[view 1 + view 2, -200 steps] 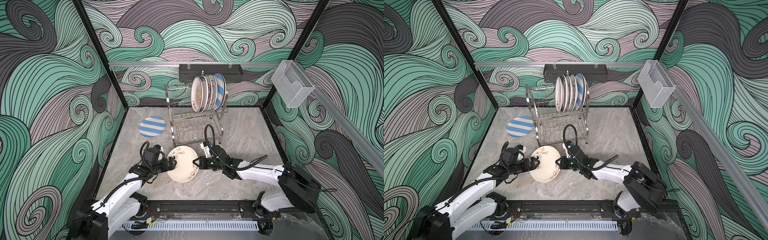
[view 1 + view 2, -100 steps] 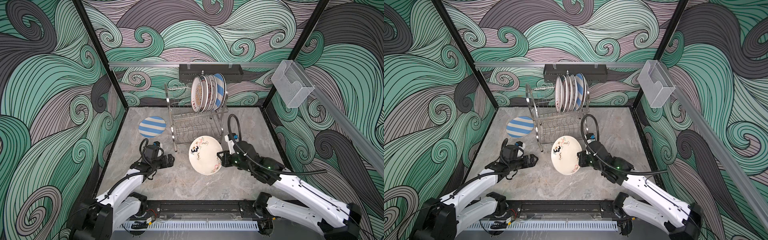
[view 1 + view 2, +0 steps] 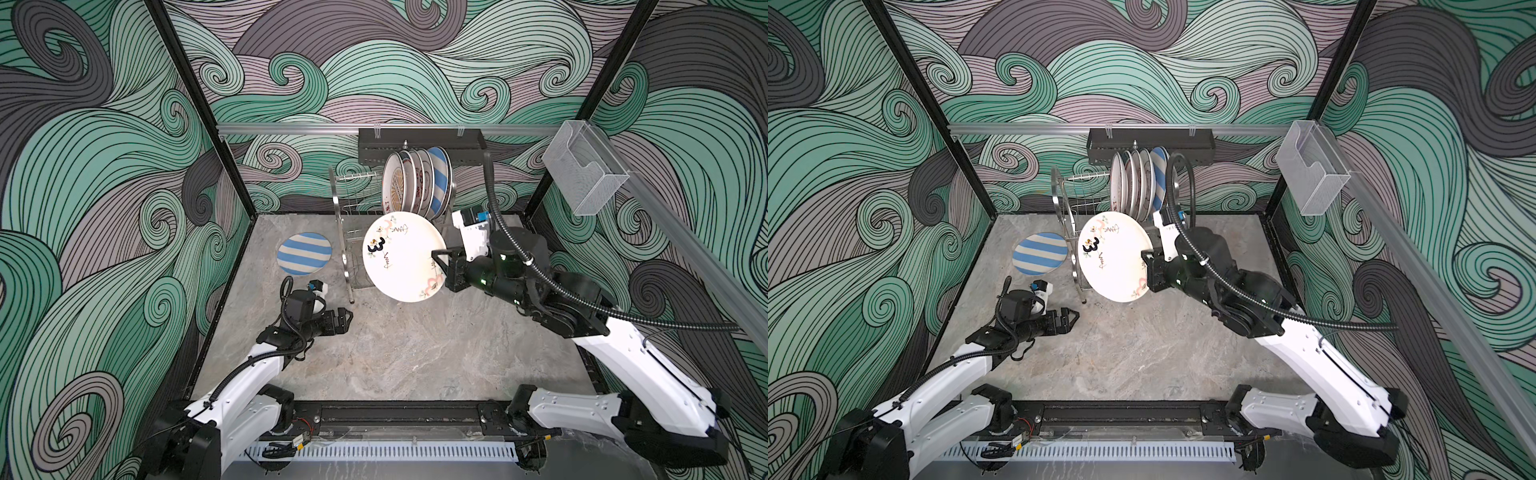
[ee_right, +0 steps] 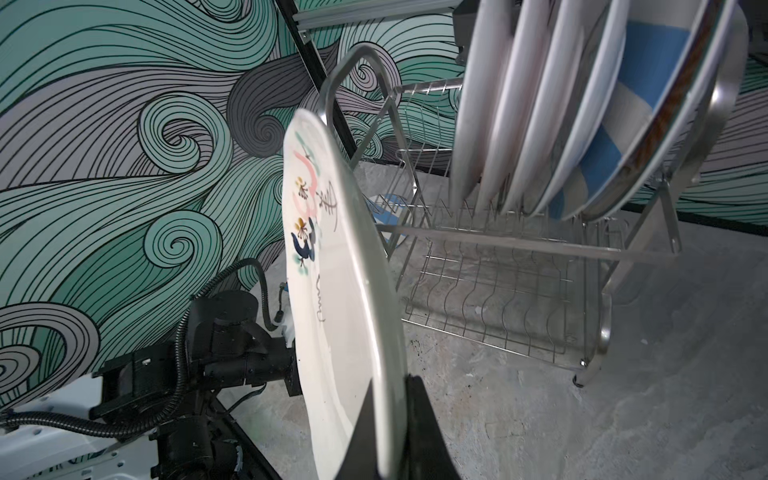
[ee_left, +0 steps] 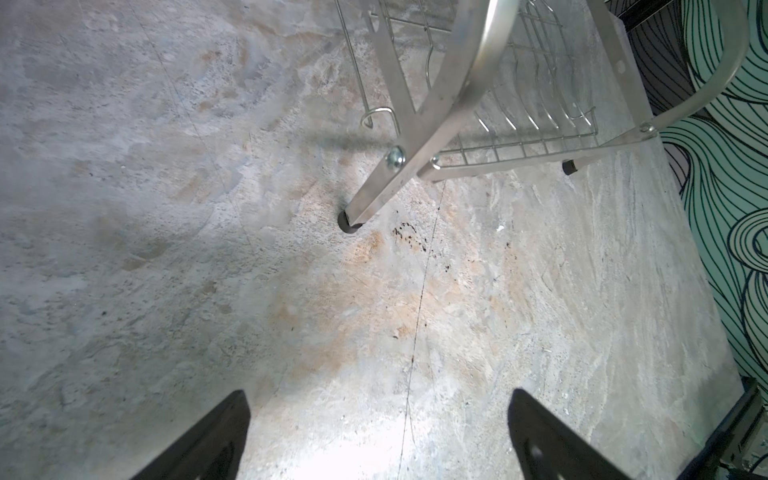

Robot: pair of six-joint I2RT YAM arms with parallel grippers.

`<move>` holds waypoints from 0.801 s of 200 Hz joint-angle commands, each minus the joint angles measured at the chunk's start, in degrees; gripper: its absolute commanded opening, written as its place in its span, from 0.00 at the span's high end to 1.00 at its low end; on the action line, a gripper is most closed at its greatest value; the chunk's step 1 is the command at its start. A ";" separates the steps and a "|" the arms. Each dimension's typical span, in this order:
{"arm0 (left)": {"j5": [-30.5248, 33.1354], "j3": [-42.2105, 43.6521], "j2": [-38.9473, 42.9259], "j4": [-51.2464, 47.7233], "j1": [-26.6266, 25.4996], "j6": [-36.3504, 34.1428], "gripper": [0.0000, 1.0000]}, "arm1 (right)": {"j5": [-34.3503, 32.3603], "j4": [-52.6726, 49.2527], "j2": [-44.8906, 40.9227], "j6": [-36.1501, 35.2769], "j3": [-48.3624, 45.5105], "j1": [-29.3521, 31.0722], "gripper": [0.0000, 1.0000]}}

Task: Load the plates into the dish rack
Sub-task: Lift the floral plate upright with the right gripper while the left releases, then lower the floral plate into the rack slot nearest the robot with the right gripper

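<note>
My right gripper (image 3: 437, 261) (image 3: 1145, 258) (image 4: 390, 399) is shut on the rim of a white cartoon plate (image 3: 399, 255) (image 3: 1115, 255) (image 4: 332, 270). It holds the plate up on edge in the air, in front of the steel dish rack (image 3: 357, 195) (image 3: 1084, 203) (image 4: 498, 249) (image 5: 457, 95). Several plates (image 3: 415, 183) (image 3: 1138, 183) (image 4: 540, 104) stand in the right part of the rack's upper shelf. A blue-and-white striped plate (image 3: 304, 253) (image 3: 1040, 253) lies flat on the table left of the rack. My left gripper (image 3: 347, 321) (image 3: 1073, 320) (image 5: 378, 399) hovers open and empty low over the table near the rack's front left foot.
A black perforated tray (image 3: 419, 141) hangs on the back wall behind the rack. A wire mesh box (image 3: 586, 170) is fixed to the rail at the right. The rack's lower shelf (image 4: 490, 299) holds nothing. Patterned walls close in the marble table (image 3: 415, 353).
A second ago only the right gripper held the cartoon plate low over the table. The left one was already open and has barely moved. The right one has lifted the plate up toward the rack.
</note>
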State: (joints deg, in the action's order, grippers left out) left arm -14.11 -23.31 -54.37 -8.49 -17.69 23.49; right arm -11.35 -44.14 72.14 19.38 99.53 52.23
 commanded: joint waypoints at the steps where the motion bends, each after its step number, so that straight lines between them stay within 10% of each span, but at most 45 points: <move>1: -1.44 0.29 0.24 0.76 0.36 -1.12 0.01 | -7.14 5.54 6.00 -3.94 11.54 0.64 1.00; 65: -2.58 0.71 0.69 1.11 0.37 -1.17 0.01 | -30.90 9.73 20.55 -11.11 25.59 2.03 1.00; 160: -2.18 0.78 0.43 1.04 0.31 -0.90 0.01 | -46.60 16.71 32.62 -17.76 35.36 2.35 1.00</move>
State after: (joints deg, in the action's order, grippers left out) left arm -16.21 -22.46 -54.15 -7.70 -17.69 23.31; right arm -49.63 -37.89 104.71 3.77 131.85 54.39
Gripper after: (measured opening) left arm 0.986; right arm 0.092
